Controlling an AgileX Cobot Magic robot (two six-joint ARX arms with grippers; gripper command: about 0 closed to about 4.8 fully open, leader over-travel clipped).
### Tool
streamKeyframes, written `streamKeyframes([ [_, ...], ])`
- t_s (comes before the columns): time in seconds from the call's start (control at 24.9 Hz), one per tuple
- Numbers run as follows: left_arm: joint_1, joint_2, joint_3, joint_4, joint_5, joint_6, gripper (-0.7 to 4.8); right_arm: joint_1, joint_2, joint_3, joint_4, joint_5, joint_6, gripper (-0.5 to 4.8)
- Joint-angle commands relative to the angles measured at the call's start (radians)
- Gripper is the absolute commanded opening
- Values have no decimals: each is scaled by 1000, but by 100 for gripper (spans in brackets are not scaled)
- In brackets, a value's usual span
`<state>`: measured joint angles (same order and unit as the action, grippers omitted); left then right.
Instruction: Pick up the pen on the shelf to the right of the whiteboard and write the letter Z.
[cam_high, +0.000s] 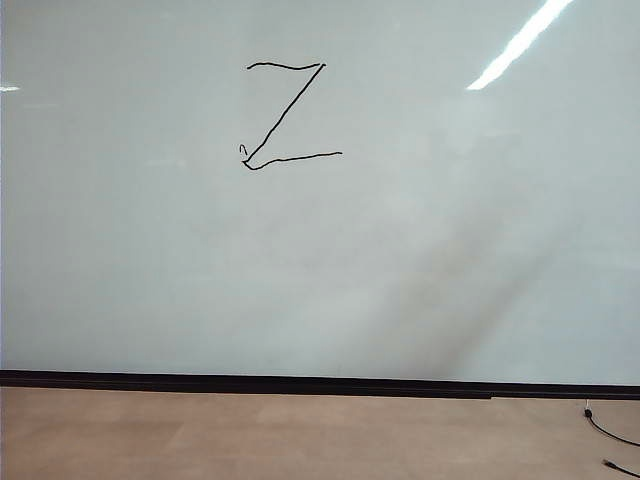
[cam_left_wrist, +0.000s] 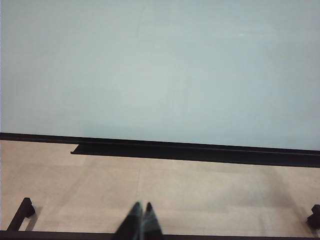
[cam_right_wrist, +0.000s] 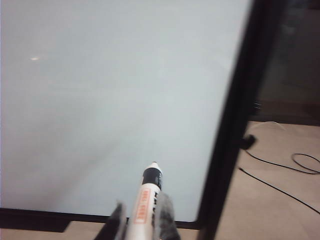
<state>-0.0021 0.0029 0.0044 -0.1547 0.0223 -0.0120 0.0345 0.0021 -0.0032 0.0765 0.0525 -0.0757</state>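
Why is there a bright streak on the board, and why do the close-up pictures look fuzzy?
Exterior view: the streak is a ceiling light's glare on the glossy whiteboard; the Z stays sharp. Right wrist view: the right gripper, shut on the pen, is blurred. Left wrist view: the shut left gripper is dark and soft.

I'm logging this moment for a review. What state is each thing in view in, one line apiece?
Whiteboard: upright, one drawing on it, plus a small stray mark.
Letter Z: fully drawn in black, upper left of the board.
Pen: held in the right gripper, tip pointing at the board, not touching it.
Right gripper: shut on the pen, near the board's right edge.
Left gripper: shut, empty, low over the floor.
Cable: lying loose on the floor.
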Motion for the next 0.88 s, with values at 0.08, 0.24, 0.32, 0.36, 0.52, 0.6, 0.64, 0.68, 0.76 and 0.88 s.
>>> streamKeyframes([
  [0.08, 0, 0, 2, 5, 0, 4, -4, -180, 0, 4, 11, -209, 58, -6],
  [0.24, 0, 0, 2, 5, 0, 4, -5, -244, 0, 4, 10, -232, 76, -6],
  [0.32, 0, 0, 2, 5, 0, 4, -5, -245, 0, 4, 10, -219, 76, -6],
  [0.36, 0, 0, 2, 5, 0, 4, -5, -245, 0, 4, 8, -207, 76, -6],
  [0.52, 0, 0, 2, 5, 0, 4, -4, -244, 0, 3, -5, -171, 76, -7],
  [0.6, 0, 0, 2, 5, 0, 4, -4, -244, 0, 3, -13, -154, 75, -7],
  [0.64, 0, 0, 2, 5, 0, 4, -5, -244, 0, 3, -15, -150, 74, -7],
  [0.68, 0, 0, 2, 5, 0, 4, -4, -242, 0, 3, -17, -151, 72, -7],
  [0.76, 0, 0, 2, 5, 0, 4, -4, -222, 0, 3, -18, -139, 67, -7],
  [0.88, 0, 0, 2, 5, 0, 4, -4, -182, 0, 3, -18, -110, 58, -7],
])
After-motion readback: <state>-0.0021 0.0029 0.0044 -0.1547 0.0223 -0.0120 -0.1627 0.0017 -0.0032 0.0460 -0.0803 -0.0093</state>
